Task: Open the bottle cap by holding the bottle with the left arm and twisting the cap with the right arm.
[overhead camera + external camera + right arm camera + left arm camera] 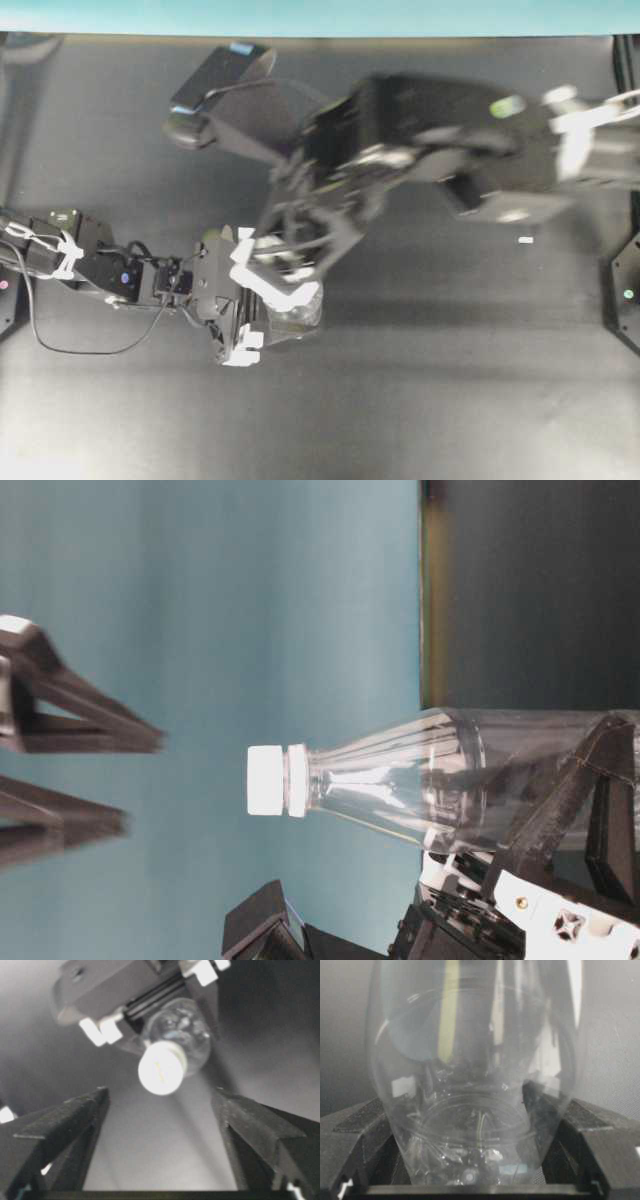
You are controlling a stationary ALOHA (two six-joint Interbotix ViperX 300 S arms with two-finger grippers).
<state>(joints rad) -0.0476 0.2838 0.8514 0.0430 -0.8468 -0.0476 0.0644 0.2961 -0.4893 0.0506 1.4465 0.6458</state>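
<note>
Your left arm [110, 270] reached in from the left side of the overhead view, and its gripper [262, 318] had the jaws clamped on the lower body of the bottle [440, 780]; in the left wrist view the clear body [470, 1085] filled the space between the two black fingers [355, 1135], and both of them pressed against its sides. The bottle was held upright above the dark worktop [450, 400], somewhat left of the middle of the overhead view; in the sideways table-level view its neck pointed to the left, with the white cap [266, 780] on the end of it. The cap was still on the neck.

Your right arm [480, 150] came from the right side of the overhead view and was blurred there; its gripper [160, 1110] stood above the cap with the jaws wide apart. In the right wrist view the cap [160, 1069] lay between the two fingers [75, 1115] but beyond their tips; nothing was touching it. In the table-level view those fingers [90, 725] were well apart from the cap, with the teal wall [250, 600] behind. A small white scrap [526, 240] lay on the worktop near the right side of the overhead view.
</note>
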